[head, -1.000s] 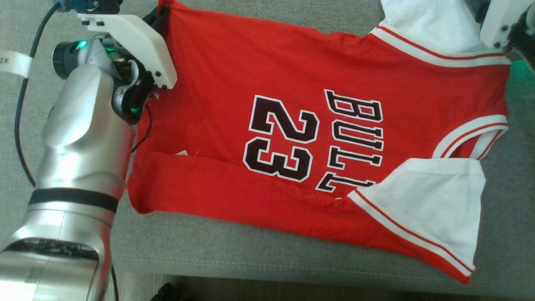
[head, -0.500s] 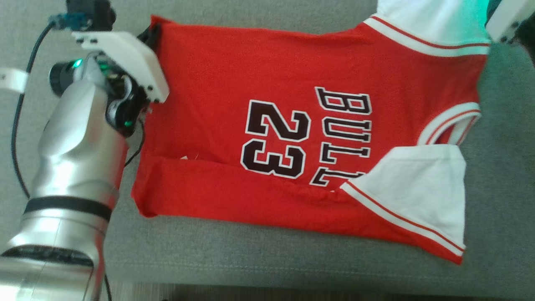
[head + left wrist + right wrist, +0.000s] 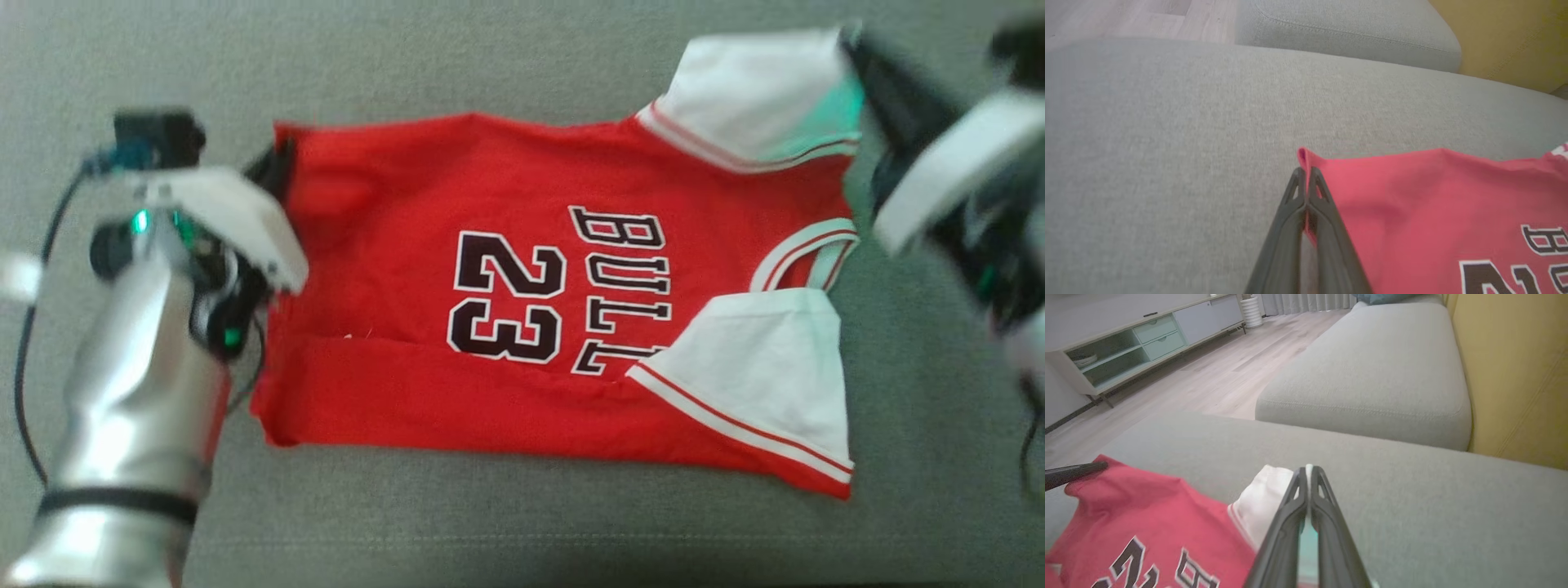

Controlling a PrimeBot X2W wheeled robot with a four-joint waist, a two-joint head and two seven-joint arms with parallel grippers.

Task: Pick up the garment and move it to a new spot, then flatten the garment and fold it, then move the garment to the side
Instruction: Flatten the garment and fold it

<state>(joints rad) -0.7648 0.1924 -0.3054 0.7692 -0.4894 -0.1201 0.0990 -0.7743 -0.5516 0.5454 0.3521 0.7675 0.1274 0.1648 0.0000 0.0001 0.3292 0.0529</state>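
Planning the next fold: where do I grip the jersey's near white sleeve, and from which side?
Grip the near white sleeve at its pointed near-right corner, where the striped trim ends. It lies flat with bare sofa cushion beside it, so probably slide in low from the robot's right.

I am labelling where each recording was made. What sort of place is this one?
Most likely a home living room: the red jersey lies on a grey sofa cushion, and past it are a wood floor, a low cabinet with drawers and pale curtains.
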